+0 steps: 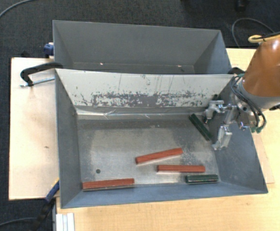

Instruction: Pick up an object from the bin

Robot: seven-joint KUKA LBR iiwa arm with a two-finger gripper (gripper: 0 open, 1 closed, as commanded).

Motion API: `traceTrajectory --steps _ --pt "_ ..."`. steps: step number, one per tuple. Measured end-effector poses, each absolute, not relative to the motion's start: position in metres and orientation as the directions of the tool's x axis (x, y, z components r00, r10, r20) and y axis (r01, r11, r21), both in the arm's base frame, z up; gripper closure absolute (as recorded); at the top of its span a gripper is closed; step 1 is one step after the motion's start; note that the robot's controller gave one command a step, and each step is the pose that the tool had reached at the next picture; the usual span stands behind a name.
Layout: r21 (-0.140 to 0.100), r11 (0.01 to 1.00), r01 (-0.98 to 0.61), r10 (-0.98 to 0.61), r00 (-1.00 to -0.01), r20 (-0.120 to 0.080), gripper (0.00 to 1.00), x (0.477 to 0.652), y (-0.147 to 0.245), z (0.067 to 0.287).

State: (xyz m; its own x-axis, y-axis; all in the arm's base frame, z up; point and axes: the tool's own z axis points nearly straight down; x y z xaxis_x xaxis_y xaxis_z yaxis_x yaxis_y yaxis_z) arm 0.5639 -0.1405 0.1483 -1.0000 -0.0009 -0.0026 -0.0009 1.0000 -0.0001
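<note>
**Gripper low by the bin's right wall, beside a dark bar**

The arm (270, 76) comes in from the right, and its orange cover (270, 66) sits over the bin's right rim. Below the cover, the wrist angles down and leftward into the bin (67, 148). The gripper (222, 141) hangs close to the right wall, toward the back corner and above the floor. Whether it is open or closed cannot be told.

Just left of the gripper is a dark bar (201, 127), slanting from upper left to lower right. Whether the two touch, or whether the bar is held, cannot be told.

Four more bars lie toward the front of the floor:
- A tilted red bar (159, 156) is near the middle.
- A flat red bar (180, 168) is just below and to the right of it.
- A green bar (201, 178) lies near the flat red bar, by the front right corner.
- A front red bar (108, 183) lies along the front wall, well apart to the left.

The bin is grey metal with sloping walls, a scuffed back wall and a speckled floor. Dark carpet (130, 4) lies behind the bin.
</note>
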Motion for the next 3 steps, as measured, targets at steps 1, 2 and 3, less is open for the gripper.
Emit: traceTrajectory --steps 1,2,3 --pt "0.002 0.985 -0.175 -0.175 -0.985 0.0 0.0 0.569 -0.087 0.07" --pt "0.003 0.957 -0.29 -0.29 -0.957 -0.004 0.0 0.524 -0.024 0.071" --pt "0.0 0.958 -0.286 -0.286 -0.958 -0.003 1.0 0.524 -0.027 0.071"
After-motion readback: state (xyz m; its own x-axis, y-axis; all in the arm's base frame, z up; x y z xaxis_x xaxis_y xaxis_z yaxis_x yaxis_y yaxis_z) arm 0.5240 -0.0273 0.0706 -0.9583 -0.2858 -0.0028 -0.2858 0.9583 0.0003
